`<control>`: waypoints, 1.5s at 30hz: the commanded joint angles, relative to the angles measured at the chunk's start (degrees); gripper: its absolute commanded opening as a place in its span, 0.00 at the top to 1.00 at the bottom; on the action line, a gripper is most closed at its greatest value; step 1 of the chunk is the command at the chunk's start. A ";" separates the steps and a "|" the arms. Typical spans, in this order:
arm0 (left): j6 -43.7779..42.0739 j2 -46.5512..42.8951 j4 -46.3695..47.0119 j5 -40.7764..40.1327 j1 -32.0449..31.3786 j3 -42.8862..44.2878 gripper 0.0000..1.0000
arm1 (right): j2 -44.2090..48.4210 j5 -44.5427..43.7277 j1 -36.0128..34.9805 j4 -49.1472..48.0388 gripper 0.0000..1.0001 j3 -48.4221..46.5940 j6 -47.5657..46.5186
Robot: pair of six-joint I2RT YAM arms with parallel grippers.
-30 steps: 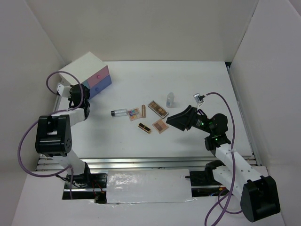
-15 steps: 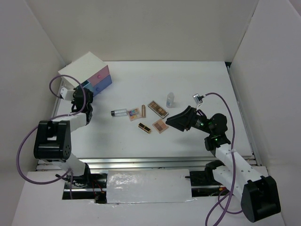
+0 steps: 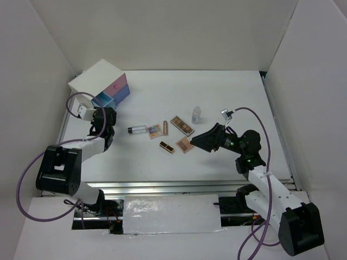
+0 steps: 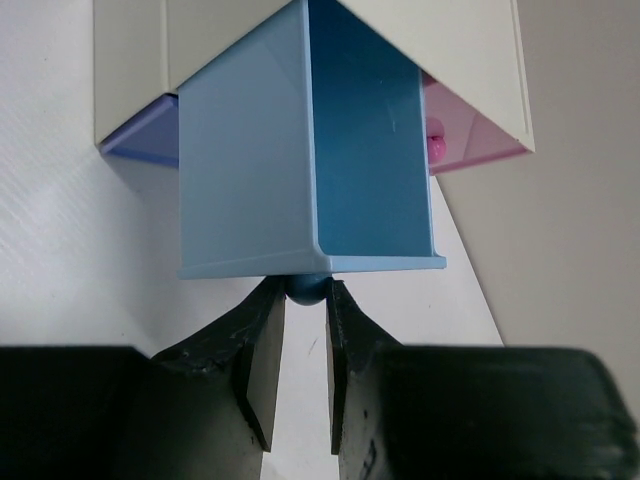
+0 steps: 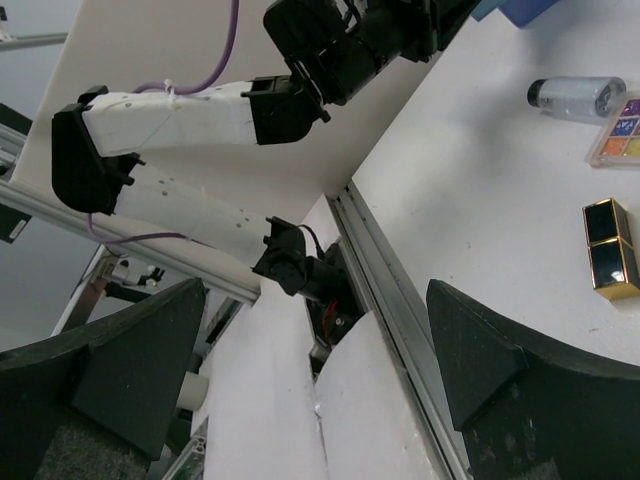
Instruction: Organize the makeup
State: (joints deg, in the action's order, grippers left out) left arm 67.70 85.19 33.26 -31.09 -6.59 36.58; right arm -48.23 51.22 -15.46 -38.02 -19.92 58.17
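My left gripper [image 4: 306, 300] is shut on the round blue knob [image 4: 307, 288] of a light blue drawer [image 4: 310, 150], which sticks out of the white box [image 3: 96, 77]. From above, that gripper [image 3: 103, 109] sits just in front of the drawer [image 3: 102, 100]. The makeup lies mid-table: a clear dark-capped tube [image 3: 137, 129], a multicoloured palette [image 3: 154, 130], a rose-gold lipstick [image 3: 165, 125], a brown palette [image 3: 182, 125], a tan palette [image 3: 185, 144], a black-gold compact [image 3: 167, 147] and a small clear bottle [image 3: 196, 114]. My right gripper [image 3: 201, 142] hovers open beside the tan palette, holding nothing [image 5: 315, 380].
The box also holds a pink drawer [image 4: 470, 130] with a pink knob and a darker blue one [image 3: 120, 96], both pushed in. White walls enclose the table on three sides. A metal rail [image 3: 179, 187] runs along the near edge.
My left gripper has drawn back toward the near right, pulling the light blue drawer out of the box. The right arm has hardly moved.
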 commanded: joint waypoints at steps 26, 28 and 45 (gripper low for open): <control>-9.30 -10.03 -18.54 -2.21 -14.75 8.83 0.10 | 2.52 -2.70 -0.80 11.09 0.00 -6.00 -8.49; -15.03 -9.95 -23.30 -2.66 -19.76 12.97 0.01 | 3.57 -4.54 -0.19 15.41 0.00 -7.14 -11.14; -49.51 9.82 -59.80 23.35 -35.68 40.33 0.03 | 19.48 -30.04 0.96 47.24 0.00 -18.57 -22.22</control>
State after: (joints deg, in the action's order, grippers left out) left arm 22.24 94.59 -23.66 -13.06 -41.67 77.97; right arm -31.38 25.69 -14.68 3.38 -34.39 38.57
